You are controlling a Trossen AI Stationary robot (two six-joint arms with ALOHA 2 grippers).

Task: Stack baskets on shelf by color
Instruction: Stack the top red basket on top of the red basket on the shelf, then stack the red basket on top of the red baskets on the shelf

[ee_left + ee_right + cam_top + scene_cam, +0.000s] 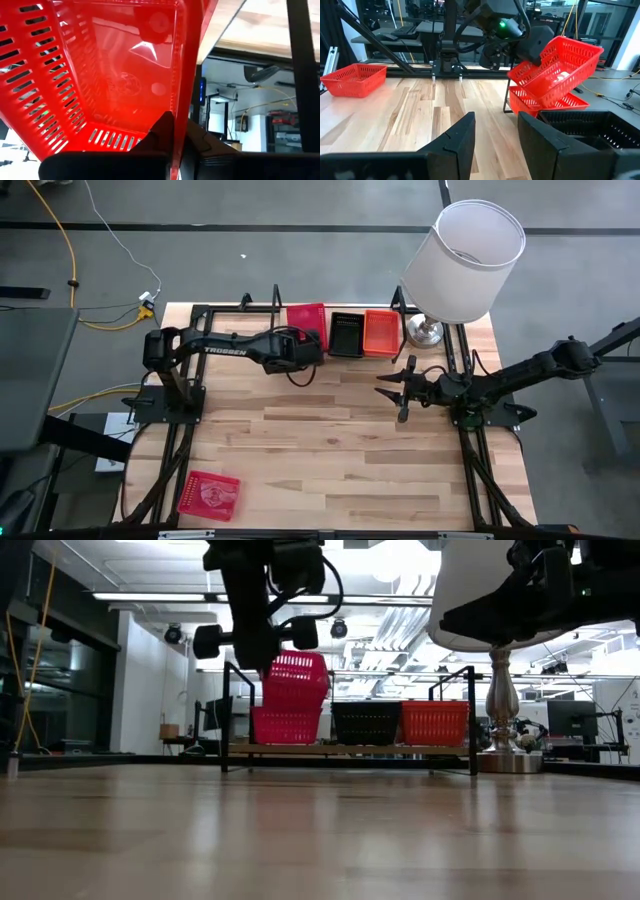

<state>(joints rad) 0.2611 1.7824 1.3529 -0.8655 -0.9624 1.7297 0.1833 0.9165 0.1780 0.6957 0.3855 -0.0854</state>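
My left gripper (pixel 312 348) is at the shelf's left end, shut on a red basket (pixel 307 320) that hangs tilted over a second red basket (pixel 287 726) standing on the shelf (pixel 350 748). Whether the two touch, I cannot tell. A black basket (pixel 366 723) and an orange basket (pixel 434 723) stand beside it on the shelf's wood base. A third red basket (pixel 208 495) lies on the table's near left corner. My right gripper (pixel 393 386) hovers open over the table's middle right, holding nothing. My left gripper has the red basket's side wall (pixel 176 100) near its rim, with one finger (pixel 159 131) inside the basket and the other outside. It comes slanting down from the table's near-left side. The basket (pixel 557 67) is lifted and tilted above the red basket (pixel 547 102) on the shelf.
A white lampshade (pixel 465 260) on a metal foot (pixel 424 332) stands at the shelf's right end, close to the orange basket. Black arm rails run along both table sides. The bare wood in the table's middle (pixel 320 440) is free room.
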